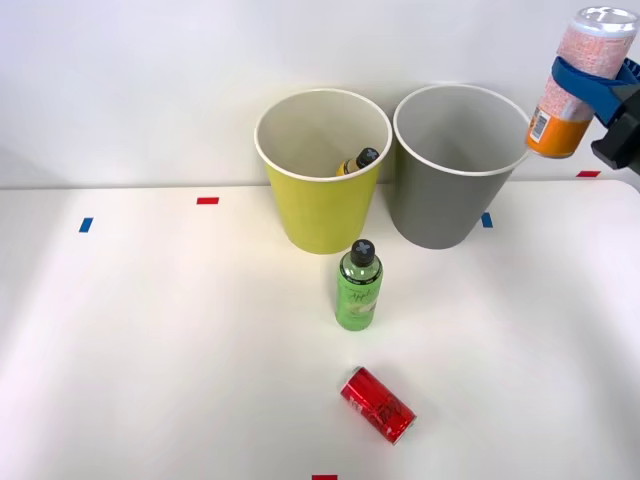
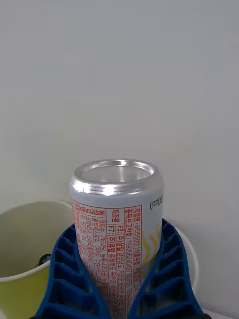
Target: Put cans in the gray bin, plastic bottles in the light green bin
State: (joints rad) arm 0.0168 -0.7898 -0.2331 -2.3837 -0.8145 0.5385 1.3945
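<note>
While the right gripper (image 1: 590,85) holds the pale pink can (image 1: 580,80) aloft, its blue ribbed fingers (image 2: 69,274) wrap both sides of the can body and are closed firmly on it. Can sits tilted in the front view, silver end up, orange end down, just off the far-right side of the gray bin (image 1: 450,200) and above rim height. Not yet over the opening.

Risks, as I judge them:
- Release from here would likely miss: the can hangs beside the rim, not inside its circle, so it could strike the rim and bounce onto the white table (image 1: 150,350) or off the edge.
- The tilt means the orange end leads; if it clips the pale rim on the way across, the light bin may rock or shift against the yellow-green bin (image 1: 320,210), which stands just beside it.
- Overshooting leftward would put the can over the wrong bin, where a yellowish bottle (image 1: 357,162) already lies.
- The grip is on a smooth can wall; slippage looks unlikely but possible.

Elsewhere: green black-capped bottle (image 1: 358,287) stands upright in front of the bins; red can (image 1: 378,404) lies on its side nearer the robot. Both still to be sorted.

Writing: the wrist view shows dense red print in Korean on the can, a product-information table, partly legible. A fragment "kcal)" reads sideways near the shoulder. No brand name is legible. The barcode patch near the orange end in the front view is unreadable.
</note>
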